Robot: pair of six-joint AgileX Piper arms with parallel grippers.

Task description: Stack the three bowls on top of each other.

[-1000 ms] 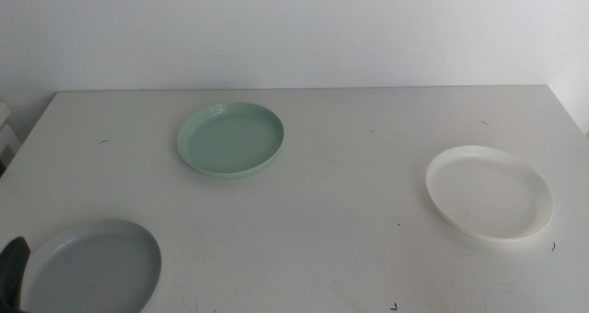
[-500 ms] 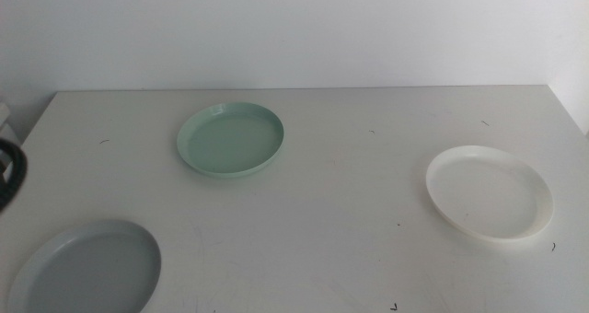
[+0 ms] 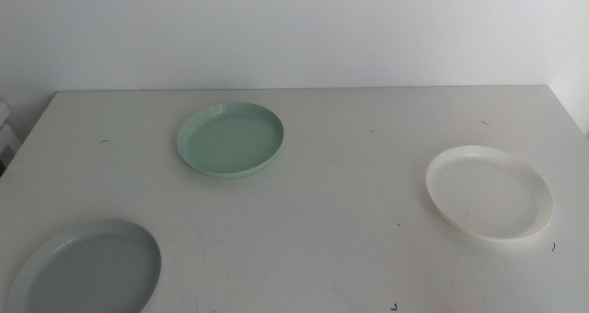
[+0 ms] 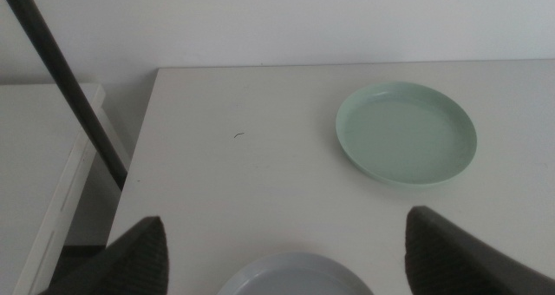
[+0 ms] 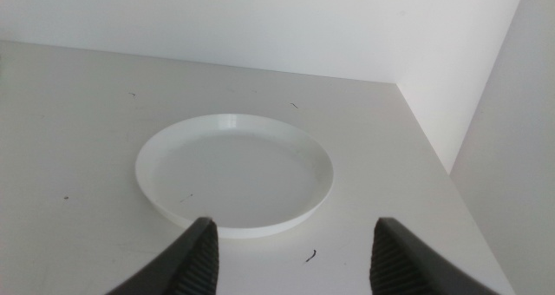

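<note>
Gone from the middle view's left edge, our left gripper (image 4: 286,252) hangs wide and empty above the pale grey shallow plastic bowl (image 3: 85,268), the mint green round plastic bowl (image 3: 230,140) and white round plastic bowl (image 3: 490,192) well apart, nothing stacked, our right gripper (image 5: 293,253) part open.

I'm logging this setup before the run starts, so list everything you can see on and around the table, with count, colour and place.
grey bowl: one, pale grey, near left corner of the table, lying alone.
mint green bowl: one, mint green, far left-centre of the table, lying alone.
white bowl: one, white, right side of the table, lying alone.
table: one, white, with small dark specks, against a white wall.
dark pole: one, black, slanting beside the table's left edge, left wrist view only.
left gripper: one, dark jaws, open, above the grey bowl's near side, out of the middle view.
right gripper: one, dark jaws, part open, just short of the white bowl, out of the middle view.
</note>
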